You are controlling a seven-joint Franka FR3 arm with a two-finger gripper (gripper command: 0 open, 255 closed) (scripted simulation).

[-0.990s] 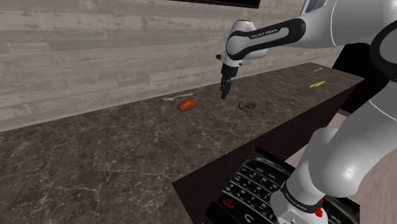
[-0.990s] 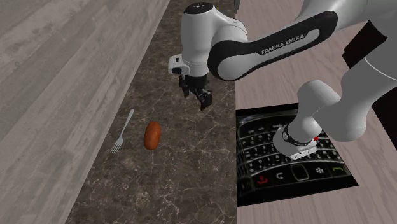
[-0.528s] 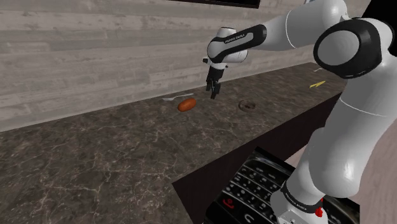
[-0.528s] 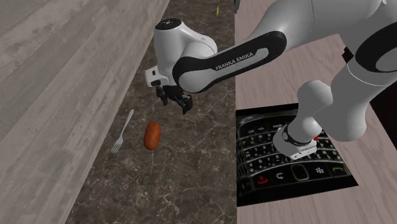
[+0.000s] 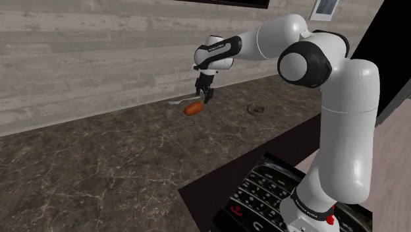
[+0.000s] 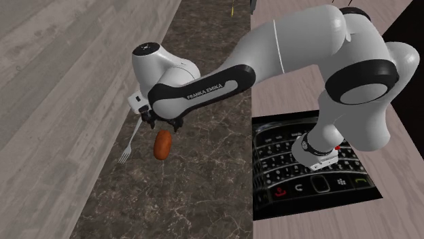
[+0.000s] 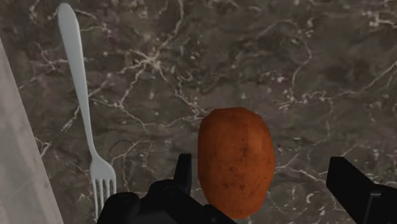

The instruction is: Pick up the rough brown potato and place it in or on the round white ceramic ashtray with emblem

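Note:
The rough orange-brown potato [image 5: 192,109] [image 6: 162,144] lies on the dark marble counter [image 5: 99,158], beside a white fork [image 5: 176,103] [image 6: 129,141]. My black gripper [image 5: 204,96] [image 6: 162,127] hangs open just above the potato, pointing down. In the wrist view the potato [image 7: 236,160] sits between the spread fingers of the gripper [image 7: 264,170], close to one finger [image 7: 184,170] and far from the other; it is not clasped. The fork [image 7: 79,95] lies beyond that nearer finger. The small round ashtray [image 5: 255,108], drawn dark, rests on the counter toward the shoulder view's right of the potato.
A plank wall [image 5: 99,59] runs along the counter's far side, close behind the fork. A small yellow object [image 5: 327,86] lies at the counter's far right end. The stand's top, printed with a phone keypad [image 5: 263,194] [image 6: 306,170], adjoins the counter's near edge.
The arm swung toward the shoulder view's left, carrying the open gripper from near the ashtray to just above the potato. The potato, fork and ashtray stayed put.

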